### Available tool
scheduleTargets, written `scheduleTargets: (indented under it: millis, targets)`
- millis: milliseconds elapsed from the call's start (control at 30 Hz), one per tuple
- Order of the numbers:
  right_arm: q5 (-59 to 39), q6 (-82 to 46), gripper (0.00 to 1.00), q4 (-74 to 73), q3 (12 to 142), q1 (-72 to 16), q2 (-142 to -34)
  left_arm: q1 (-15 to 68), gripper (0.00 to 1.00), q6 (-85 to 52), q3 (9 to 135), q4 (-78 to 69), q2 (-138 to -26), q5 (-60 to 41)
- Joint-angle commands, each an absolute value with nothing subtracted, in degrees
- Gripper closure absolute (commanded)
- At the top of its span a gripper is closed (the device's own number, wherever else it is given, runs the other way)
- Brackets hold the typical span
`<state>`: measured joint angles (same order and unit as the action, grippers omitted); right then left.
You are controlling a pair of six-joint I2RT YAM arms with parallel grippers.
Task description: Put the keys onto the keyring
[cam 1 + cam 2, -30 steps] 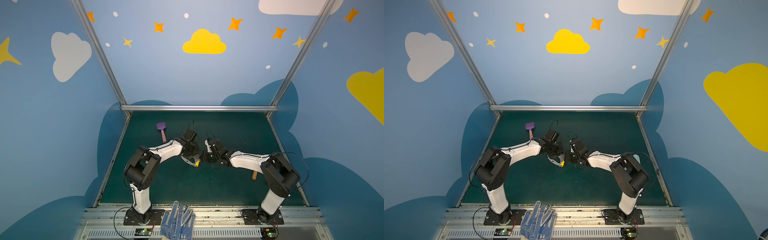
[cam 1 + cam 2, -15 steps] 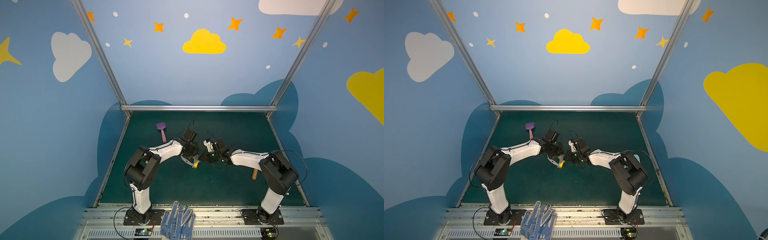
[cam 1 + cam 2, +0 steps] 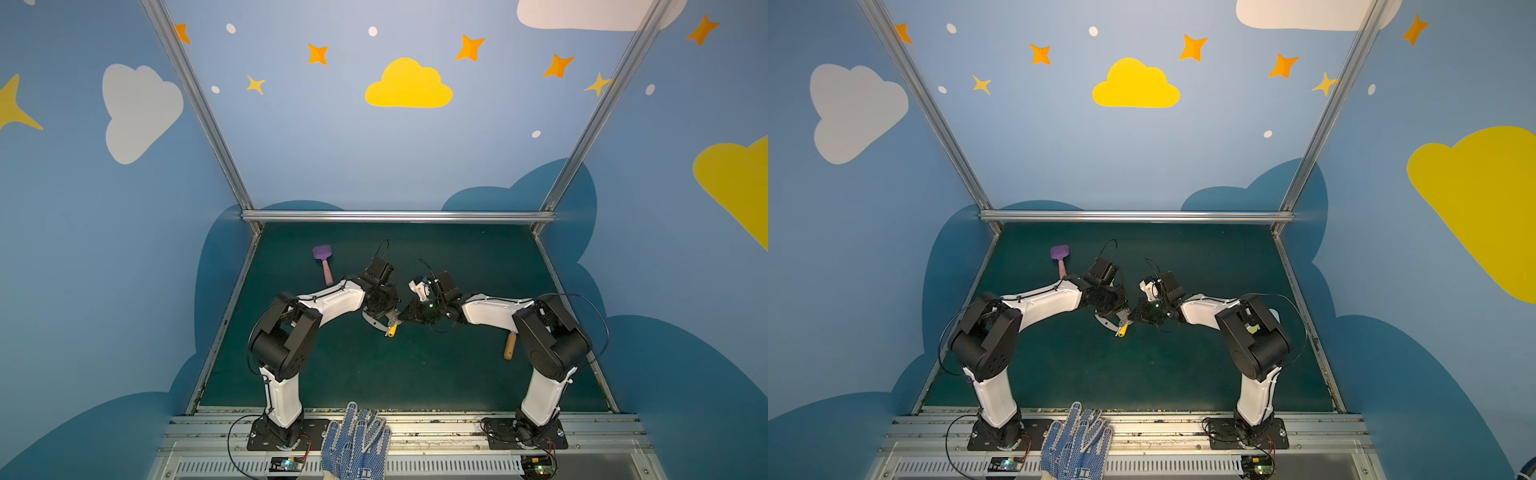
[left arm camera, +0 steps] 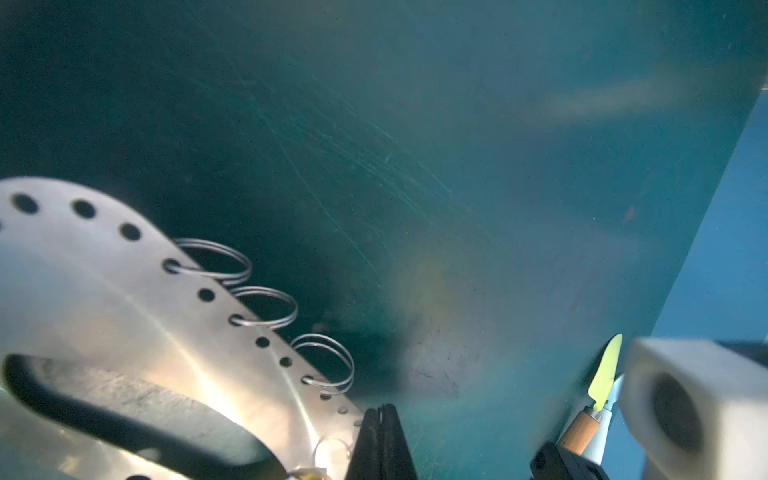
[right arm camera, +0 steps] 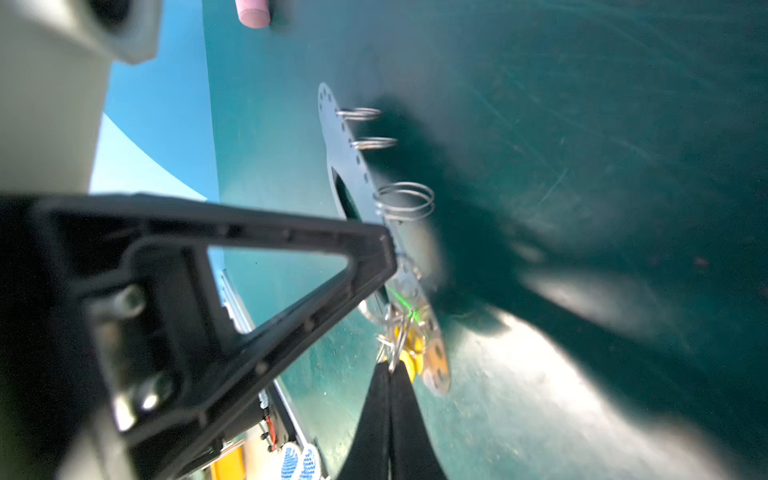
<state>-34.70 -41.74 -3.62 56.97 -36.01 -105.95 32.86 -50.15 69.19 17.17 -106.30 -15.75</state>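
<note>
The keyring [image 4: 124,316] is a flat grey plate with a long slot, a row of small holes and three wire rings on its edge. My left gripper [image 4: 380,409] is shut on that edge and holds the plate above the mat, in both top views [image 3: 374,323] [image 3: 1106,322]. The keys [image 5: 409,345], silver with a yellow tag [image 3: 391,330] [image 3: 1122,329], hang against the plate's [image 5: 345,166] end. My right gripper [image 5: 390,369] is shut on their metal, tip to tip with the left gripper [image 3: 392,319]. I cannot tell whether the keys are threaded on.
A purple spatula [image 3: 323,259] lies at the back left of the green mat. A wooden-handled tool [image 3: 509,345] lies by the right arm's elbow. A blue-and-white glove [image 3: 355,444] lies on the front rail between the arm bases.
My right gripper has stayed in about the same place, next to the left gripper and the plate. The left arm and the plate have stayed nearly still.
</note>
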Motion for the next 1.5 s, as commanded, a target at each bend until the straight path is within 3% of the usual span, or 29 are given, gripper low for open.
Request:
scheduleTargets:
  millis: [0, 300, 467, 833, 933, 1000, 1067, 1300, 1467]
  targets:
    - [-40.36, -41.18, 1.0, -3.21, 59.77, -35.21, -108.01, 33.84, 0.96, -48.89, 70.49, 16.7, -105.23, -18.0]
    - [-46.92, -37.39, 1.0, 4.07, 64.58, -33.84, -111.26, 34.32, 0.96, -48.54, 70.75, 16.6, -105.52, -18.46]
    - [-45.08, -34.75, 1.0, 9.41, 66.59, -33.67, -111.59, 34.21, 0.96, -49.22, 70.58, 17.18, -105.75, -17.11]
    - [-35.71, -35.41, 0.74, 9.27, 61.83, -32.87, -102.95, 34.01, 0.96, -50.06, 71.45, 18.47, -107.03, -15.71]
    - [-33.21, -35.52, 0.75, 9.61, 60.85, -33.01, -101.0, 34.01, 0.96, -50.2, 71.7, 18.77, -107.47, -15.21]
    - [-33.11, -35.4, 0.9, 9.04, 60.09, -33.29, -99.84, 33.95, 0.96, -50.26, 71.8, 18.8, -107.71, -15.07]
    - [-33.14, -35.94, 0.94, 7.6, 58.67, -34.12, -98.57, 34.01, 0.96, -50.25, 72.02, 19.0, -108.01, -14.78]
    - [-25.7, -37.57, 0.65, 4.54, 53.54, -40.43, -97.04, 33.66, 0.96, -50.63, 72.07, 19.02, -108.55, -14.5]
    - [-21.87, -40.03, 0.56, 0.05, 50.87, -42.44, -97.32, 33.66, 0.96, -50.73, 72.33, 19.16, -108.63, -14.52]
